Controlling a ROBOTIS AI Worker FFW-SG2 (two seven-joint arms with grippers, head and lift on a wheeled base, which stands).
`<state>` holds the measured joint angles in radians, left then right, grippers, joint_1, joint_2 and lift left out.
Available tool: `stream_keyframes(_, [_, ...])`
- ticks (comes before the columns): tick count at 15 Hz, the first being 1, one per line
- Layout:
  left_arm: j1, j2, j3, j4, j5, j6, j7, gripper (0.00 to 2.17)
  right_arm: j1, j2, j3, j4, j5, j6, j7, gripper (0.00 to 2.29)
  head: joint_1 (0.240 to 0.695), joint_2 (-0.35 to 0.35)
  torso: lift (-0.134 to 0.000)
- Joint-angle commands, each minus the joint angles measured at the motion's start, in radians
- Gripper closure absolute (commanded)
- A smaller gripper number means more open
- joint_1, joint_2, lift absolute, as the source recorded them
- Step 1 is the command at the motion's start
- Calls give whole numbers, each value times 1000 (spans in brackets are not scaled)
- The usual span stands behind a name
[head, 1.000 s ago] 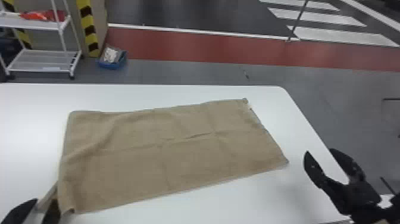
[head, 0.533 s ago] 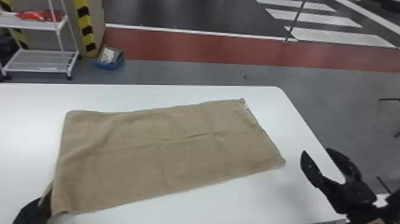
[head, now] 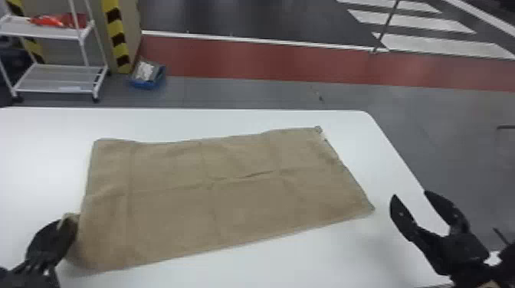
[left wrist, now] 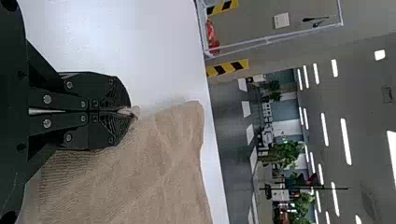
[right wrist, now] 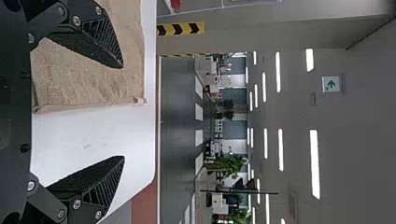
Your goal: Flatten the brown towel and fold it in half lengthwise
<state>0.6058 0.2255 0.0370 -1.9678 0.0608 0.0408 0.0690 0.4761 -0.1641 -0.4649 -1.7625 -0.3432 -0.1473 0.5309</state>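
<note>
Pinching brown towel [head: 230, 203] at its left edge [head: 90, 180]: left gripper [left wrist: 130, 111], fingers clamped; cloth spread on table [head: 368, 252], long axis left-right; right gripper [head: 410, 193], fingers apart, just right of near-right corner [head: 368, 208].

In the right wrist view, a green arrow [right wrist: 331, 84] on a white sign [right wrist: 325, 79]

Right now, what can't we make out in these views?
- Pinched bit of the brown towel: left wrist view, hidden between the left gripper's fingers.
- Towel's underside: head view, hidden against the table.
- Red items on the rack: head view, too small to identify.
- Rest of the left arm: head view, cut off by the bottom left edges.
</note>
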Motion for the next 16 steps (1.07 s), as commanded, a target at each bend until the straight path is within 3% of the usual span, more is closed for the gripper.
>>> stream_keyframes(1, [-46,0,-3,6,8,5,3,1740,-16,-2,9,14,64,24,-19,215,695,-177,-128])
stream_keyframes(6, [-147,0,-3,52,36,32,28,1740,-74,-2,17,52,142,141,-20,248,695,-152,-128])
stream_keyframes(9, [-179,0,-8,90,37,32,28,1740,-131,-18,17,132,176,156,-14,286,695,-148,-128])
stream_keyframes(16, [-208,11,-11,102,36,69,28,1740,-203,-25,46,215,187,174,41,350,695,-139,-128])
